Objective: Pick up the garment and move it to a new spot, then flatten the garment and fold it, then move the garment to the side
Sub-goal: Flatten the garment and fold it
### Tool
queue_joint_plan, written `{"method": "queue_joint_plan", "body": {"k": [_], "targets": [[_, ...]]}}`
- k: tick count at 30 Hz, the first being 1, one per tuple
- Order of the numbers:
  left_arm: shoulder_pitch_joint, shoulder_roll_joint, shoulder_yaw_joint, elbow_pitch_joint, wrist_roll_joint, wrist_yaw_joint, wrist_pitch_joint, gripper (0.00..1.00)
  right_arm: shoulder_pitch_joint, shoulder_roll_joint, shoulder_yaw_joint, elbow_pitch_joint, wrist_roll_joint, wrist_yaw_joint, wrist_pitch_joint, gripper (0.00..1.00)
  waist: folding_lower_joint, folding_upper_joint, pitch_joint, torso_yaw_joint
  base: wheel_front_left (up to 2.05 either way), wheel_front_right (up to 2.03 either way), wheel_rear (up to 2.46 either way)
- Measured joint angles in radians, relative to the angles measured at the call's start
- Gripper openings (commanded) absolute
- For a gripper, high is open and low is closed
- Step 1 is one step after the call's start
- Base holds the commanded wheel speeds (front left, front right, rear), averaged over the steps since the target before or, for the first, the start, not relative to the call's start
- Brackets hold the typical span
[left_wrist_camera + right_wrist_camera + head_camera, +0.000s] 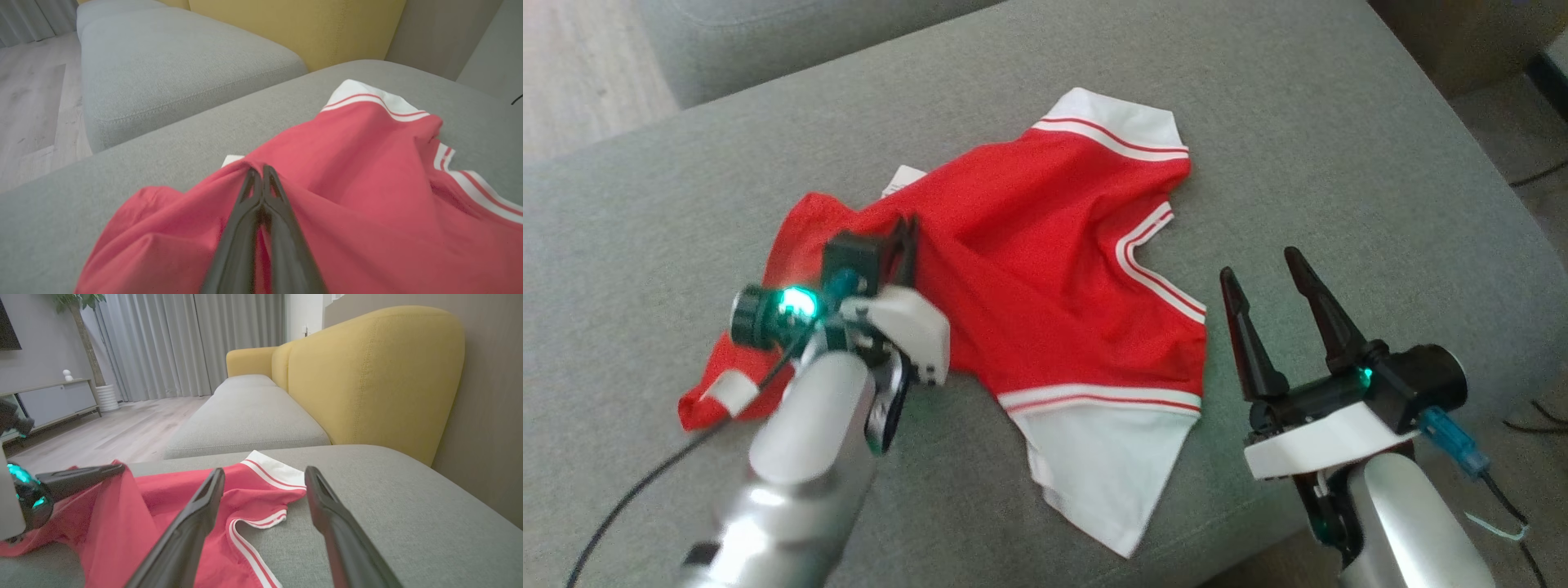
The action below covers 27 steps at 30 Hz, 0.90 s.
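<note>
The garment (1045, 269), a red jersey with white sleeves and striped trim, lies spread and rumpled on the grey sofa cushion (1258, 122). My left gripper (905, 233) is shut on a raised fold of the red cloth near its left part, and the cloth peaks up around the dark fingers. From the left wrist, the gripper (259, 171) pinches the garment (367, 196) at that ridge. My right gripper (1262, 273) stands open over bare cushion just right of the garment's collar trim. In the right wrist view, that gripper (264, 477) points toward the garment (253, 494), fingers apart, holding nothing.
A second grey cushion (171, 69) lies beyond a seam, with a yellow backrest (367, 375) behind. Wood floor (32, 106) drops off to the left. The cushion's near edge (1225, 563) runs close under my right arm. A black cable (637, 498) trails from the left arm.
</note>
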Motion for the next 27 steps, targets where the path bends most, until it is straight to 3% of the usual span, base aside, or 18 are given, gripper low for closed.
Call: {"method": "queue_joint_plan", "body": {"k": [6,12,13,14,15,16,21,27], "targets": [[-0.101,-0.001,-0.011,0.094,0.014,-0.001,-0.013,0.00,-0.004,0.001,0.011,0.001,0.001,0.000,0.000,1.00,0.0000,0.0000,0.029,-0.028,0.00,0.00,0.00],[-0.164,-0.002,0.000,0.187,0.016,-0.002,-0.144,0.00,-0.026,0.002,0.012,0.001,0.001,0.000,0.000,1.00,0.0001,0.0000,0.054,-0.052,0.00,0.00,0.00],[-0.171,-0.005,0.007,0.201,0.007,-0.008,-0.166,0.29,-0.026,0.002,0.011,0.002,0.001,0.000,0.000,1.00,0.0000,0.0000,0.056,-0.053,0.00,0.00,0.00],[-0.177,-0.009,0.007,0.220,0.004,-0.010,-0.181,0.46,-0.026,0.002,0.010,0.002,0.001,0.000,0.000,1.00,0.0001,0.0000,0.055,-0.052,0.00,0.00,0.00],[-0.179,-0.014,0.011,0.235,-0.004,-0.018,-0.195,0.93,-0.025,0.002,0.009,0.002,0.001,0.000,0.000,1.00,0.0000,0.0000,0.055,-0.050,0.00,0.00,0.00],[-0.178,-0.019,0.017,0.247,-0.022,-0.020,-0.209,1.00,-0.025,0.002,0.007,0.003,0.001,0.000,0.000,1.00,0.0000,0.0000,0.052,-0.047,0.00,0.00,0.00],[-0.164,-0.034,0.026,0.242,-0.064,-0.040,-0.261,1.00,-0.019,0.002,-0.014,0.005,-0.001,0.000,0.000,1.00,-0.0001,0.0000,0.028,-0.021,0.00,0.00,0.00],[-0.033,-0.029,0.043,0.131,-0.080,-0.044,-0.276,1.00,-0.013,0.001,-0.023,0.003,-0.005,0.000,0.000,1.00,-0.0002,0.0000,-0.006,0.033,0.00,0.00,0.00]]}}
